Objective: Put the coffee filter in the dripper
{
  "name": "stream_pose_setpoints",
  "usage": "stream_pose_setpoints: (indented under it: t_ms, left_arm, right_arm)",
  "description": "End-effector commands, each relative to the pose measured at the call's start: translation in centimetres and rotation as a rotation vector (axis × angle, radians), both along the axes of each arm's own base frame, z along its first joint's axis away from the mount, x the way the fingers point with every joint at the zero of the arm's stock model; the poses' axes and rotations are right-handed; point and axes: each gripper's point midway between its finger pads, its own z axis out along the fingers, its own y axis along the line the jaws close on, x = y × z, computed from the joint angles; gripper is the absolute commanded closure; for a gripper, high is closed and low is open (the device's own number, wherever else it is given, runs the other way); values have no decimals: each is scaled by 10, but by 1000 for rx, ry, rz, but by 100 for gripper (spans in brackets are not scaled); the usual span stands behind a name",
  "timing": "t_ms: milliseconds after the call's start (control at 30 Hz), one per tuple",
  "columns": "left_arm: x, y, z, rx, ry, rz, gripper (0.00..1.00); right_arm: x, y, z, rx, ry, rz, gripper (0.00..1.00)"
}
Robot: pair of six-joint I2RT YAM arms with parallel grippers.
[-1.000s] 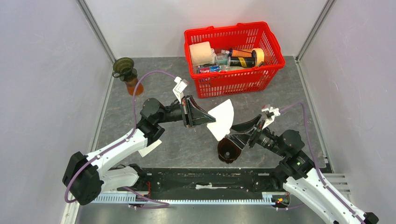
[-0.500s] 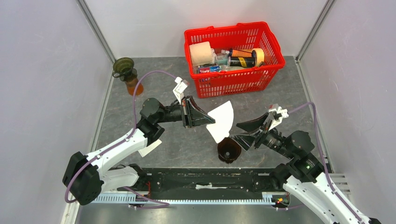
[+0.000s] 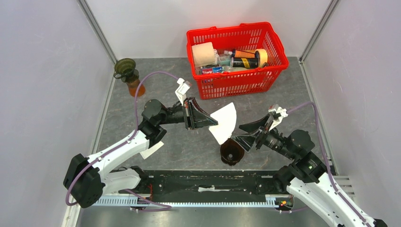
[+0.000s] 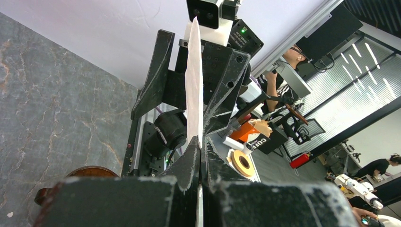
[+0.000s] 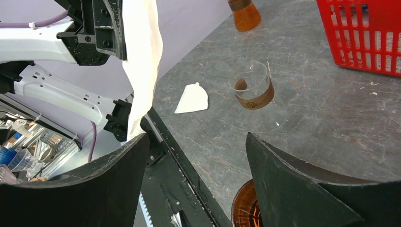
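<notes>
My left gripper (image 3: 212, 122) is shut on a white paper coffee filter (image 3: 225, 122) and holds it in the air, its lower tip just above the dripper. The brown dripper (image 3: 231, 151) stands on the table near the front rail. My right gripper (image 3: 239, 134) is open and empty, its jaws beside the filter's lower edge and above the dripper's right side. In the left wrist view the filter (image 4: 194, 80) is edge-on between my shut fingers, with the right gripper's jaws on either side of it. In the right wrist view the filter (image 5: 142, 61) hangs at the upper left and the dripper (image 5: 246, 208) lies below.
A red basket (image 3: 236, 82) of several items stands at the back. An orange bottle with a funnel (image 3: 128, 75) is at the back left. A second filter (image 3: 152, 150) lies flat under the left arm. A glass carafe (image 5: 250, 86) stands on the table.
My right gripper drew back to the right from the dripper, then eased slightly left again, jaws open. The left gripper and filter have barely moved.
</notes>
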Motion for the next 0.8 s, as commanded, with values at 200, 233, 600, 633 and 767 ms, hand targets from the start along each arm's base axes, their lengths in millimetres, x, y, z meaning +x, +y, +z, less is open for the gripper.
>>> stream_pose_setpoints:
  t_ms: [200,233,600,633,767]
  left_arm:
    - [-4,3,9,-25,-73,-16,98]
    - [-4,3,9,-25,-73,-14,98]
    - [5,3,8,-14,-80,47,98]
    - [5,3,8,-14,-82,48,98]
    - [5,3,8,-16,-86,49,98]
  right_arm:
    - [-1,0,25,65,-30,-3,17]
    - [-3,0,25,64,-28,6,17]
    - [-4,-5,24,47,-21,-16,16]
    - [-4,-4,23,44,-18,-12,16]
    - [1,3,21,56,10,2,16]
